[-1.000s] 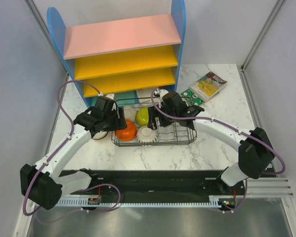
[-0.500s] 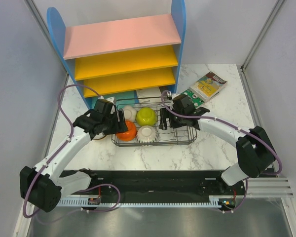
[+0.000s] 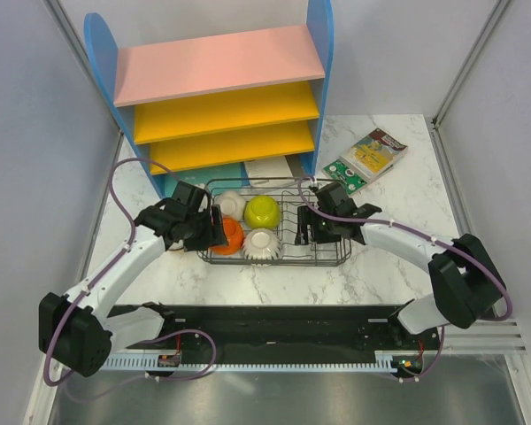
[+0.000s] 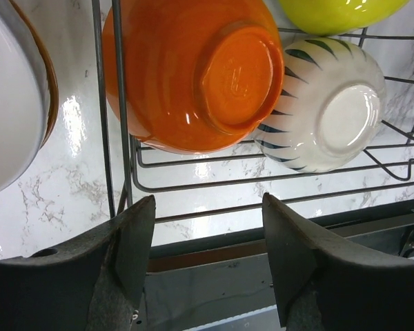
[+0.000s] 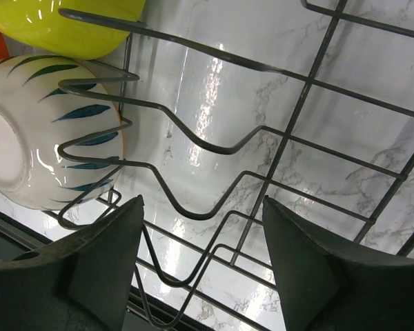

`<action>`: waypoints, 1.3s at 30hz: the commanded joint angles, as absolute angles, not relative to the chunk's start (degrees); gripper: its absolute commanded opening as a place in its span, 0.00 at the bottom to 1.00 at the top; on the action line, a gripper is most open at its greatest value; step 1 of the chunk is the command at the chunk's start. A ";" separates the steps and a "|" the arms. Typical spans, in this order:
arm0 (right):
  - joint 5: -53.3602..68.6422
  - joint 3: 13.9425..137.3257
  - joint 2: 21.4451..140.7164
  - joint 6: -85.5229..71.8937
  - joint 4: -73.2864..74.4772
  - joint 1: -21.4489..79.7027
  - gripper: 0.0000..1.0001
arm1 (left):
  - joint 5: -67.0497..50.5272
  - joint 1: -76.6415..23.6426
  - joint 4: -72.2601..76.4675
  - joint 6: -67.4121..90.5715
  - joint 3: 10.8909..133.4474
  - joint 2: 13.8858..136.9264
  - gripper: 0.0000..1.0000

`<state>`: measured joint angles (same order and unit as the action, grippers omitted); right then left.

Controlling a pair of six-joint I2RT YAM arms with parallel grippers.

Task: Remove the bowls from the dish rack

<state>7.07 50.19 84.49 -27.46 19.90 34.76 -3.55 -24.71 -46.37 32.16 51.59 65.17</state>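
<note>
A white marble bench carries a blue shelf unit with pink and yellow boards at its far side. In front of it, near the bench's middle, sits the black wire dish rack.

The left tool hangs over the rack's left end. Its jaws are spread wide and hold nothing in the left wrist view, where one rack wire runs down to the left finger. The right tool is inside the rack's right half, above bare prongs, and is equally wide and empty.

Four bowls lie in the rack's left half. An orange bowl lies base-up at the near left. A white bowl with dark stripes touches it on its right, also base-up. A yellow-green bowl sits behind the striped one, and a plain white bowl is in the far left corner.

Just outside the rack's left wall, the wrist view shows a white dish with a brown rim. A book lies well apart at the far right.
</note>
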 commanded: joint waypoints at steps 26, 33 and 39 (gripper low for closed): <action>10.02 42.45 72.95 -30.76 26.72 33.22 0.75 | 10.82 -31.11 -46.93 43.68 50.37 69.70 0.77; 11.95 43.68 71.46 -31.20 26.37 33.31 0.75 | 9.14 -31.73 -50.00 46.67 49.83 70.23 0.99; 12.30 44.38 70.23 -32.08 26.19 33.40 0.75 | 9.93 -32.34 -50.27 46.93 51.68 72.59 1.00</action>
